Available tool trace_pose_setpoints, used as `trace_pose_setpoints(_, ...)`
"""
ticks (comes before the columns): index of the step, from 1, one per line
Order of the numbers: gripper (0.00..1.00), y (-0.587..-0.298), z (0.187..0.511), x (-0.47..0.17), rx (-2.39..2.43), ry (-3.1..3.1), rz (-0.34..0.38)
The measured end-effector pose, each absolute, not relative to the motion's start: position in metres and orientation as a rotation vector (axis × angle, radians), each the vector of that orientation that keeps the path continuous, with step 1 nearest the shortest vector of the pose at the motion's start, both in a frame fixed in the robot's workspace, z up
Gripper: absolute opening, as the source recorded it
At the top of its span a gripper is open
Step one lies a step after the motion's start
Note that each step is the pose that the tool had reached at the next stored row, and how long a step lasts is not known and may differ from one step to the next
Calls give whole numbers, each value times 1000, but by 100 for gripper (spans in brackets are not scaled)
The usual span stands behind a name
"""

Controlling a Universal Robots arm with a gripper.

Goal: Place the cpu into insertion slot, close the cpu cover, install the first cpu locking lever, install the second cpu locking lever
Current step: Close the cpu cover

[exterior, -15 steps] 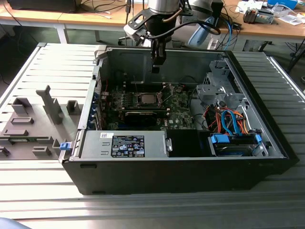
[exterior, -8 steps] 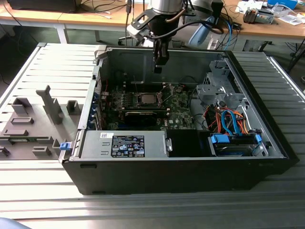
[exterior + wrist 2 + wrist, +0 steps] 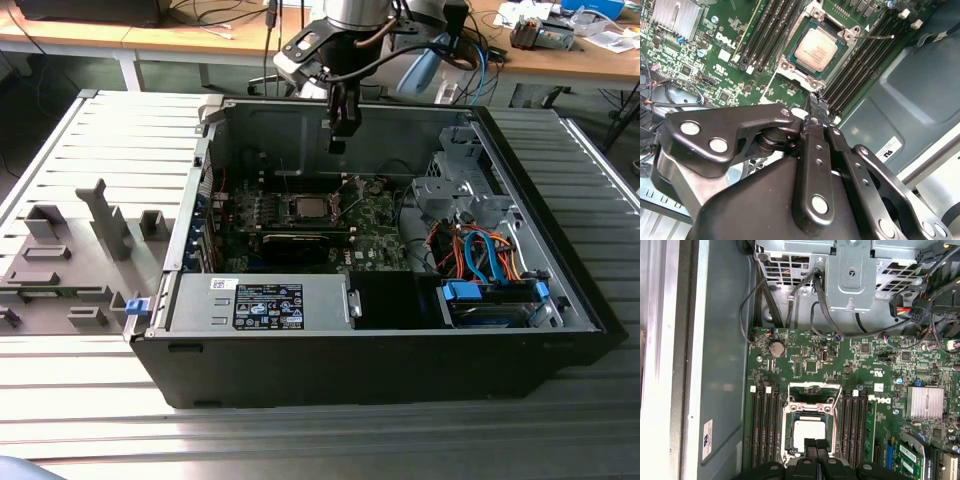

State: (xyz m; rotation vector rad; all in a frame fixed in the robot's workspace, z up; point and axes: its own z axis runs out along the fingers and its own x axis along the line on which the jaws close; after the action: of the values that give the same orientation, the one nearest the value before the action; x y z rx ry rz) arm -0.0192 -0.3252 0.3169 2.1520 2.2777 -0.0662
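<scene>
Small silver-topped square cpu [image 3: 813,44] is seated in the dark, silver-rimmed insertion slot [image 3: 788,68]; thin silver frame cpu cover [image 3: 815,386] is propped open. Black metal gripper [image 3: 813,102] is held above, pinched narrow, empty. Cover's best pushed down evenly.

The cpu [image 3: 815,44] is shown with a pale silver-grey top, framed by the silver metal rim of the insertion slot [image 3: 789,69]. The circuit board [image 3: 805,365] is coloured green and speckled with small silver and black parts. The gripper [image 3: 815,99] is finished in glossy black. In the exterior view, the case [image 3: 350,370] is coloured black, blue and orange cables [image 3: 480,255] are seen right of centre, and the table [image 3: 100,160] is striped in grey.
</scene>
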Motion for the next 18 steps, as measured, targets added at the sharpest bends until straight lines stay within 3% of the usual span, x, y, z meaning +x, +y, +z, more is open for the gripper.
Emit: trace_pose_setpoints(18, 11, -325, 317, 6, 2152, 2278, -66)
